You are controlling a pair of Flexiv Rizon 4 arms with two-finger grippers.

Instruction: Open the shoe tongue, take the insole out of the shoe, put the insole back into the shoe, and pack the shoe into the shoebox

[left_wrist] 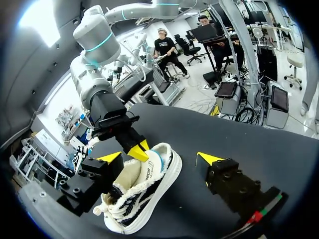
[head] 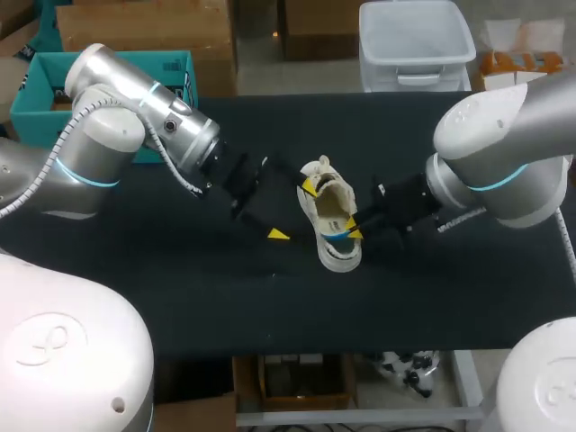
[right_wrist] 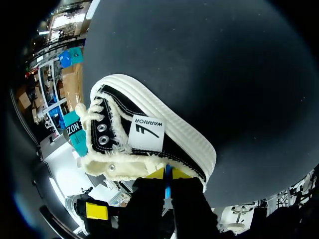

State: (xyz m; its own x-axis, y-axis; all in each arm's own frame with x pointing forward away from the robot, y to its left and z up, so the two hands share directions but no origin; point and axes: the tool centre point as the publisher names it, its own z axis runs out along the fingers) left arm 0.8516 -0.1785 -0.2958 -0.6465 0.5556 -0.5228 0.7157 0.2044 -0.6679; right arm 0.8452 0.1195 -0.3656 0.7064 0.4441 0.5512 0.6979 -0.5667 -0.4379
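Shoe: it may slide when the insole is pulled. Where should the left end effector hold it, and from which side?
Probably the laced forefoot, across its width, from the left arm's side: that end of the shoe is free, and the open left end effector sits beside it. The right end effector holds the blue insole at the heel.

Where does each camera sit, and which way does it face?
Head view: above and behind, looking down on the table; left arm and right arm show, left tool and right tool at the shoe.
Left wrist view: on the left arm, looking along its open tool, over the shoe, at the right arm.
Right wrist view: on the right arm, facing the shoe's side; its tool pinches a blue strip.
All three share the shoe.
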